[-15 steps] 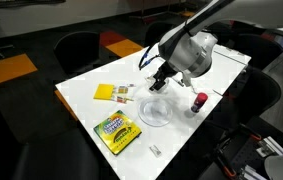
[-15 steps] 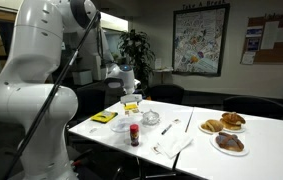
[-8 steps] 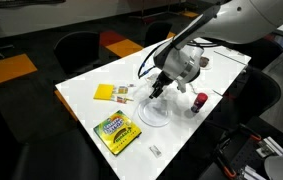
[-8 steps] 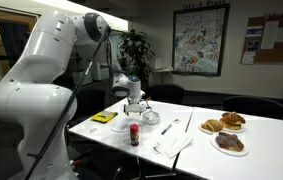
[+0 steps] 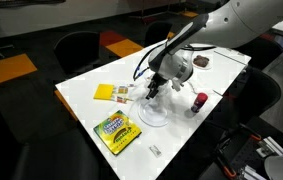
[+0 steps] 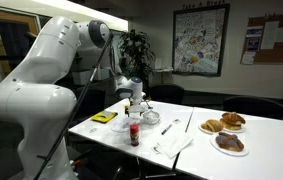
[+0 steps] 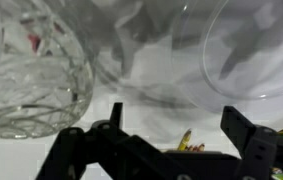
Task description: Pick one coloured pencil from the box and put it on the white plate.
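Observation:
The yellow box (image 5: 104,93) lies flat on the white table, with thin pencil ends (image 5: 125,94) sticking out of its short side; it also shows in an exterior view (image 6: 105,117). My gripper (image 5: 149,92) hangs low just beside those pencil ends, fingers open and empty. In the wrist view the open fingers (image 7: 178,125) frame a yellow pencil tip (image 7: 185,138) at the bottom edge. A round pale rim at the upper right of the wrist view looks like the white plate (image 7: 261,50). In one exterior view I can make the plate out against the white table.
A clear glass bowl (image 5: 155,112) stands right by the gripper, also in the wrist view (image 7: 26,60). A green-and-yellow pack (image 5: 116,131) lies near the front edge. A red-capped item (image 5: 198,102) stands beside the bowl. Dishes with food (image 6: 226,132) sit at the far end.
The gripper has come down and moved toward the pencil ends of the yellow box. It stays open. The objects on the table have not moved.

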Motion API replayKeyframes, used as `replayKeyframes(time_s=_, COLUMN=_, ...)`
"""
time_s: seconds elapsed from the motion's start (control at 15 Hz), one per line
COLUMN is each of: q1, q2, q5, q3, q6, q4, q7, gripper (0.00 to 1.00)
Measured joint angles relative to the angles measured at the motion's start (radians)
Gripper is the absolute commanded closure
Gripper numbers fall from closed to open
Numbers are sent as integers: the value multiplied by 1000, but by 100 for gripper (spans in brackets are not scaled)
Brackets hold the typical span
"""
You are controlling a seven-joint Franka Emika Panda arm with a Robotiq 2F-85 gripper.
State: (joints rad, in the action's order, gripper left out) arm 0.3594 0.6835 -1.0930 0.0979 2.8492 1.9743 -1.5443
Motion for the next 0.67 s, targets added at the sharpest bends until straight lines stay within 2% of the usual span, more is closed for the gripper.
replayKeyframes(time_s=0.67, q1=62, q2=8, q5=8, q3=-8, q6=19, q4=-87, q7=28, gripper=0)
